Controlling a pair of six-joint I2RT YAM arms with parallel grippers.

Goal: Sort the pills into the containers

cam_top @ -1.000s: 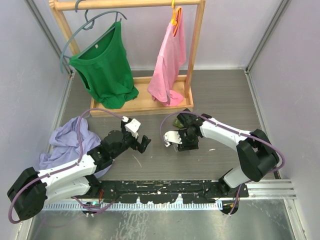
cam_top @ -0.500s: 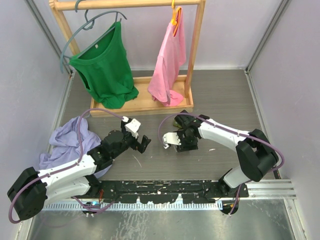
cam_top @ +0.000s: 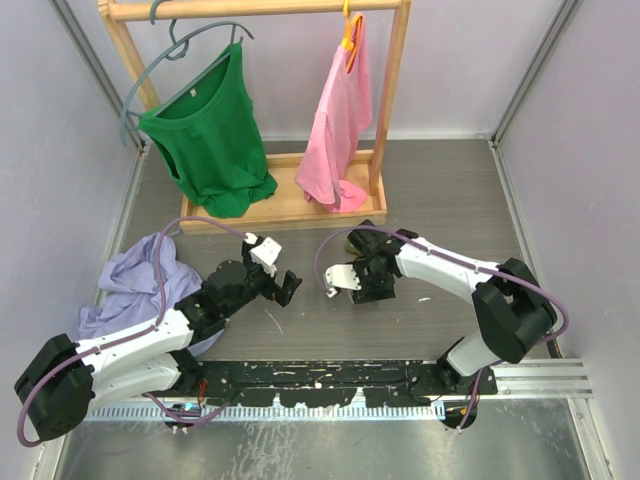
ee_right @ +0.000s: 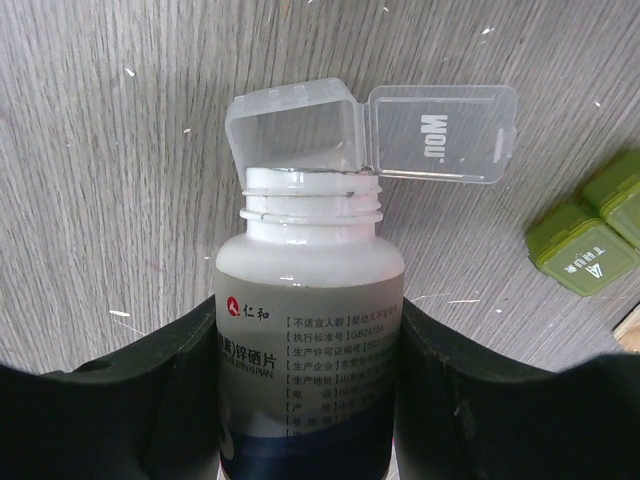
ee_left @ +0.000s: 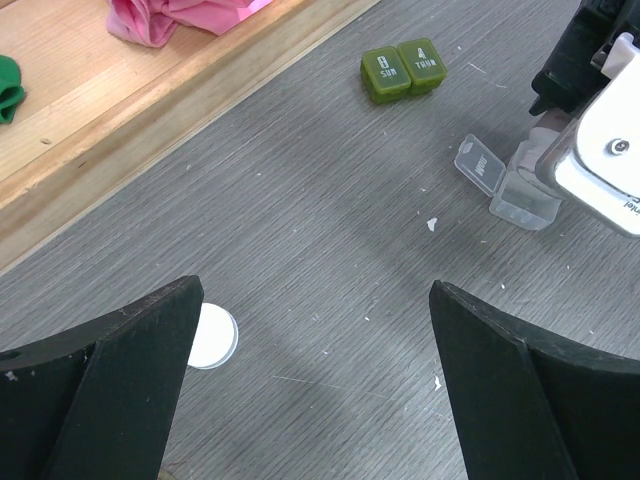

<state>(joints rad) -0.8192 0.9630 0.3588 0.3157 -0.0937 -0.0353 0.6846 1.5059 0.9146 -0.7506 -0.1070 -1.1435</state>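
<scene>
My right gripper (ee_right: 310, 330) is shut on a white, uncapped pill bottle (ee_right: 310, 300) with a blue-banded label. The bottle is tipped so its mouth (ee_right: 312, 182) is at the clear pill box (ee_right: 292, 125), whose lid (ee_right: 440, 135) stands open. The dark green pill box (ee_right: 590, 235), lids shut, lies behind it. In the left wrist view the green box (ee_left: 403, 72) and the clear box (ee_left: 505, 185) lie ahead. My left gripper (ee_left: 315, 300) is open and empty above bare table. No loose pills show. The top view shows both grippers, the left one (cam_top: 285, 288) and the right one (cam_top: 362, 278).
A white round bottle cap (ee_left: 212, 337) lies by my left gripper's left finger. A wooden clothes rack base (cam_top: 290, 205) with a green top (cam_top: 210, 140) and a pink top (cam_top: 340, 120) stands behind. A lilac cloth (cam_top: 135, 280) lies at the left.
My right gripper with the bottle has barely moved. The left arm has not moved.
</scene>
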